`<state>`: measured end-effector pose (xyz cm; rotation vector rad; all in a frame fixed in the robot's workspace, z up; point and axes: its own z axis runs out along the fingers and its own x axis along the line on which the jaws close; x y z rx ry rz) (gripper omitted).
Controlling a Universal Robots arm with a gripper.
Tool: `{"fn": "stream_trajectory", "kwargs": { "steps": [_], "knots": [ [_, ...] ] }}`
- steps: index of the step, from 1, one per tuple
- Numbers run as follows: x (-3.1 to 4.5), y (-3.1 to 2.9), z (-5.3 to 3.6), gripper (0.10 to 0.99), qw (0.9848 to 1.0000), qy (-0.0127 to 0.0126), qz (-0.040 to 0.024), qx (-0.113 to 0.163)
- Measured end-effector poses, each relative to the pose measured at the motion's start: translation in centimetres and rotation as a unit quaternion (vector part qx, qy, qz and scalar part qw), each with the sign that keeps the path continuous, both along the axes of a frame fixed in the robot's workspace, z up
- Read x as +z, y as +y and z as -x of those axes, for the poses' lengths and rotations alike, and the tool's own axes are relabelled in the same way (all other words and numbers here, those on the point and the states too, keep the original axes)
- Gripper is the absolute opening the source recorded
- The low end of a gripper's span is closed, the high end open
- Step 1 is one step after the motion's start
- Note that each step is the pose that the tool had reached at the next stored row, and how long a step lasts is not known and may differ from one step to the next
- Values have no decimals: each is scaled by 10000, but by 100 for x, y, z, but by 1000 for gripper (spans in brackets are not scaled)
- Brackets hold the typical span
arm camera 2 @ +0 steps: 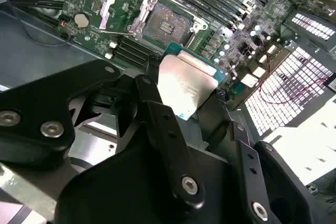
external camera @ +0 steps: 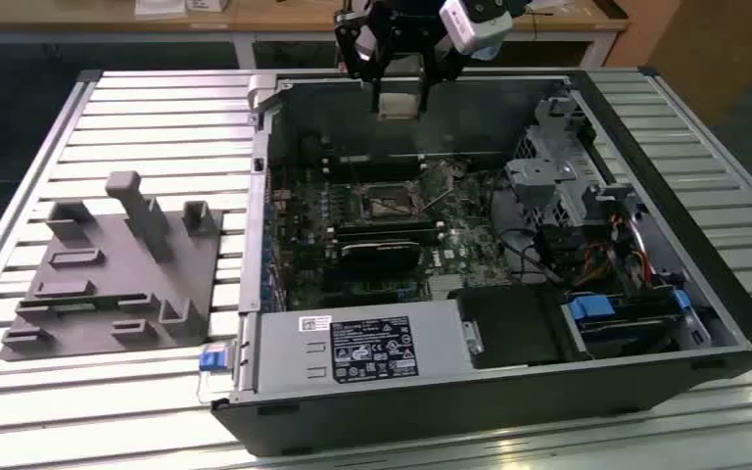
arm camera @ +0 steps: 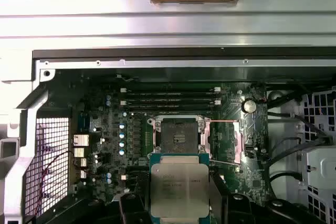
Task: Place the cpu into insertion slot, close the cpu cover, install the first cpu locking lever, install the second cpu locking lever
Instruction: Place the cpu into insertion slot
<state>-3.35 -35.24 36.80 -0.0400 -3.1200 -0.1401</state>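
My gripper (external camera: 399,96) hangs above the motherboard in the open computer case, shut on the cpu (external camera: 399,105), a pale silvery square chip. In both wrist views the black fingers (arm camera 2: 152,90) pinch the cpu (arm camera 2: 185,82) by two opposite edges, its metal top showing (arm camera: 178,184). The insertion slot (external camera: 387,202) lies lower down on the motherboard, its dark centre bare (arm camera: 176,136) (arm camera 2: 167,24). The cpu cover (arm camera: 226,141) is swung open beside the slot, a thin metal frame (arm camera 2: 122,4) standing off the socket. The chip is well above the slot, not touching it.
The case walls (external camera: 265,196) ring the motherboard. A drive cage with cables (external camera: 572,186) fills the exterior view's right, a power supply (external camera: 363,348) the near side. A long black card (external camera: 383,250) lies near the slot. A grey fixture block (external camera: 115,274) sits on the slatted table.
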Motion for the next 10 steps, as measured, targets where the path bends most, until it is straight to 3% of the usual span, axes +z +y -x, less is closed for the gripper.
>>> {"fn": "stream_trajectory", "kwargs": {
  "steps": [10],
  "knots": [
    [-41,0,0,541,10000,0,0,0]
  ]
}}
